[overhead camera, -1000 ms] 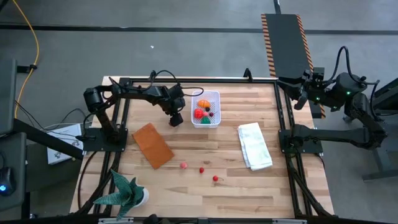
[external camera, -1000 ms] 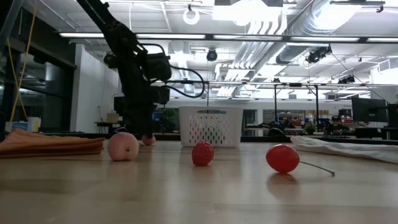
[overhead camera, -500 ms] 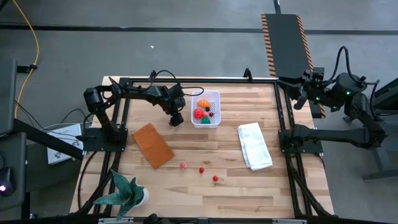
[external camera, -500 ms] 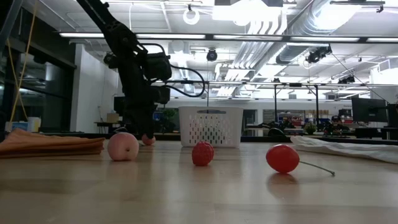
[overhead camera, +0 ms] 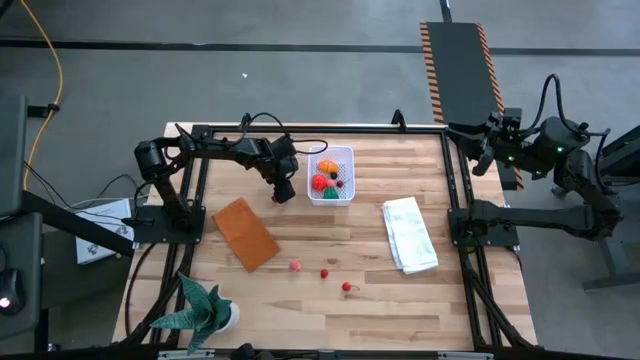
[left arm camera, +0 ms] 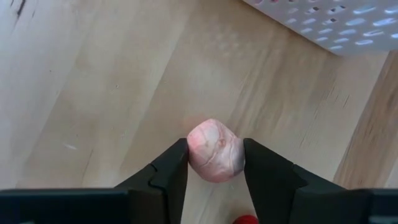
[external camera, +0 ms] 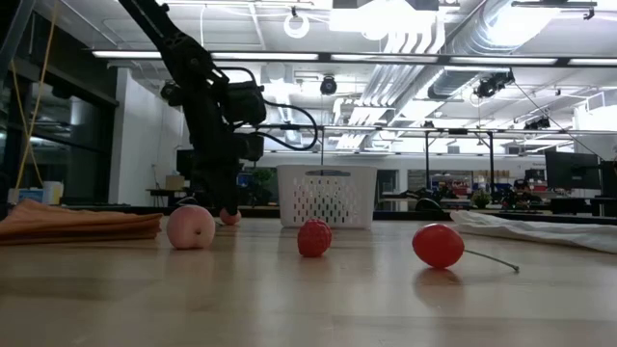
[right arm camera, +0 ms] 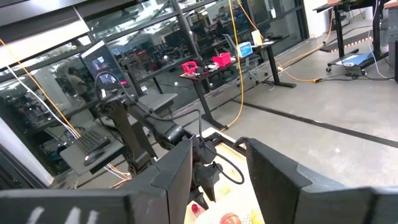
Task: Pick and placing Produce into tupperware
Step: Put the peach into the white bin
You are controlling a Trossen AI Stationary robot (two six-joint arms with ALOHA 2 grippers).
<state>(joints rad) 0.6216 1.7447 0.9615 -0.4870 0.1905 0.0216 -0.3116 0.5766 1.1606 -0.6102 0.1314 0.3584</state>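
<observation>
Wooden table (left arm camera: 74,93): pink fruit (left arm camera: 215,150) sits pinched within left gripper (left arm camera: 214,163).

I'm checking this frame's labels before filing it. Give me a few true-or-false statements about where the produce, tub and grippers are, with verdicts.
1. The left gripper has a pink piece between its fingers. True.
2. That gripper is inside the tub. False: it is down at the table beside the tub, on the side nearer the orange-brown mat.
3. Three small pieces lie loose on the table between the mat and the white cloth. True: a pink one, a red one and a red one with a stem.
4. The tub is empty. False: it holds orange, red and green pieces.
5. The right gripper is over the cloth. False: it is parked off the table's right edge.
</observation>
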